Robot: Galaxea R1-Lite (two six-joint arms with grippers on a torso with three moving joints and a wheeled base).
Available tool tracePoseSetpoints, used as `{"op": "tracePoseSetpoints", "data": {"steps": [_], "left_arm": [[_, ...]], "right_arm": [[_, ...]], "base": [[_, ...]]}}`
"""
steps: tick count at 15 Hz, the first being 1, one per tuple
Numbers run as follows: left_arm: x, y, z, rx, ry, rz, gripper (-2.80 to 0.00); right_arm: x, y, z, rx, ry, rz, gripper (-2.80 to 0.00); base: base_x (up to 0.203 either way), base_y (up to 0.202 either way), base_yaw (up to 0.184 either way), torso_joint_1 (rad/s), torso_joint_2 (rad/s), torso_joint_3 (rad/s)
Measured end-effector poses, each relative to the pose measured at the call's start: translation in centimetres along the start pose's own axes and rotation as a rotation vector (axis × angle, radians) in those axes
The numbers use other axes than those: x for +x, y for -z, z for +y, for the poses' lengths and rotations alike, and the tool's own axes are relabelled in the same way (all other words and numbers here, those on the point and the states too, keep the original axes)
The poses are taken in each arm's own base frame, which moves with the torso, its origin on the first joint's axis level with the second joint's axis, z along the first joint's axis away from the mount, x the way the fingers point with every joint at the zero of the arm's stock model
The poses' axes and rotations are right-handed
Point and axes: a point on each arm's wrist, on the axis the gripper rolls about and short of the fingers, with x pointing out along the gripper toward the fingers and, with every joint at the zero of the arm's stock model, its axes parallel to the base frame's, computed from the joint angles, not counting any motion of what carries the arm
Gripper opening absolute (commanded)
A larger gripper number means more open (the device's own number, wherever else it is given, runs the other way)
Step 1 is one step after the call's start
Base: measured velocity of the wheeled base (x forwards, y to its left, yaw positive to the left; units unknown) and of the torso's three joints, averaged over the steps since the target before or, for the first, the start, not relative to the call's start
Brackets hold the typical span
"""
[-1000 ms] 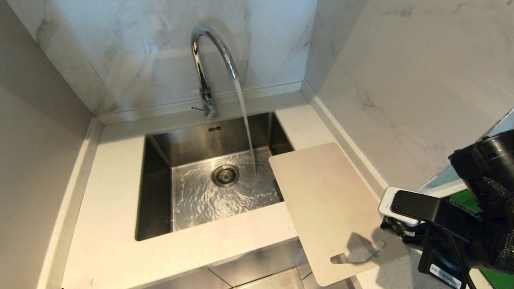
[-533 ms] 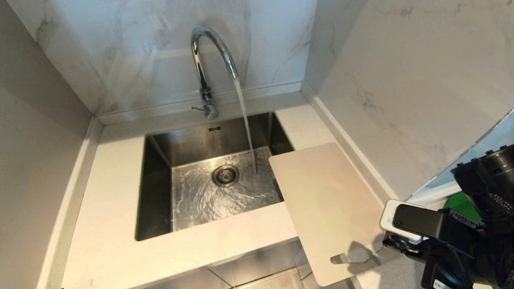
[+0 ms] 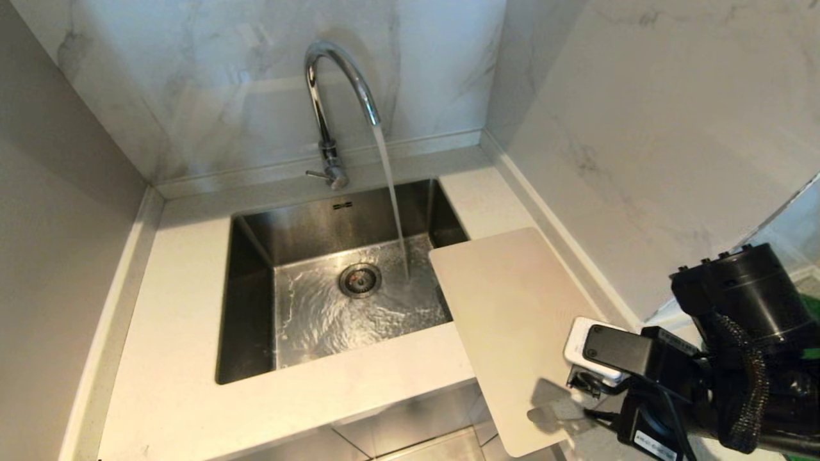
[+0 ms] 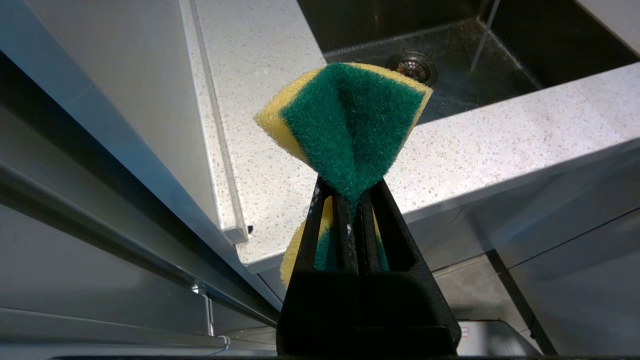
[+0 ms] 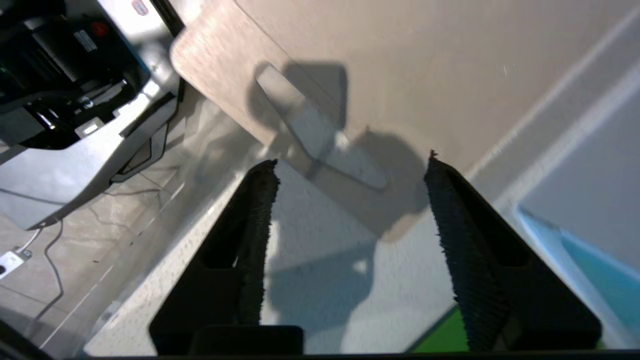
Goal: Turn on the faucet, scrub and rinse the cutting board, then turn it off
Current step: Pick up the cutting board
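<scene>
Currently: right gripper (image 5: 350, 165) open and empty above the handle end of the cutting board (image 3: 512, 307); left gripper (image 4: 352, 200) clamped on a sponge (image 4: 350, 120).
Right gripper's jaws stand wide apart, nothing between them, both fingers (image 5: 255, 210) clear of the board; slot handle (image 5: 320, 135) sits just ahead of the tips; board lies flat on the worktop (image 3: 179, 288) right of the sink (image 3: 250, 256), far corner overhanging the basin, near end jutting past the worktop's front edge; faucet (image 3: 330, 83) behind the sink running, stream landing beside the drain (image 3: 360, 280); left gripper pinches the green-and-yellow sponge folded between closed jaws, held off the worktop near its front left corner.
</scene>
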Motion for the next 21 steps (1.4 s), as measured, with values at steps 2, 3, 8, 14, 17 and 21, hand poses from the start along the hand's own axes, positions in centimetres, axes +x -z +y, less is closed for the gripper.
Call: {"op": "tracePoseSetpoints", "data": {"steps": [2,3,8,14,17,21], "left_arm": [[0.0,0.0,0.0,0.0,0.0,0.0,-2.8],[0.0,0.0,0.0,0.0,0.0,0.0,-2.8],[0.0,0.0,0.0,0.001,0.0,0.0,-2.8],[0.0,0.0,0.0,0.0,0.0,0.0,-2.8],[0.0,0.0,0.0,0.0,0.0,0.0,-2.8],[0.0,0.0,0.0,0.0,0.0,0.0,-2.8]], "right_arm": [[0.8,0.0,0.2,-0.021,-0.035,-0.003,0.0],[1.0,-0.1,0.2,-0.045,-0.052,-0.009,0.0],[1.6,0.1,0.5,-0.125,-0.123,-0.032,0.0],[2.7,1.6,0.0,-0.247,-0.187,-0.014,0.0],[3.1,2.3,-0.1,-0.279,-0.199,0.007,0.0],[3.3,2.6,0.1,-0.299,-0.196,0.034,0.0]], "base": [[0.0,0.0,0.0,0.0,0.0,0.0],[0.0,0.0,0.0,0.0,0.0,0.0],[0.0,0.0,0.0,0.0,0.0,0.0],[0.0,0.0,0.0,0.0,0.0,0.0],[0.0,0.0,0.0,0.0,0.0,0.0],[0.0,0.0,0.0,0.0,0.0,0.0]]}}
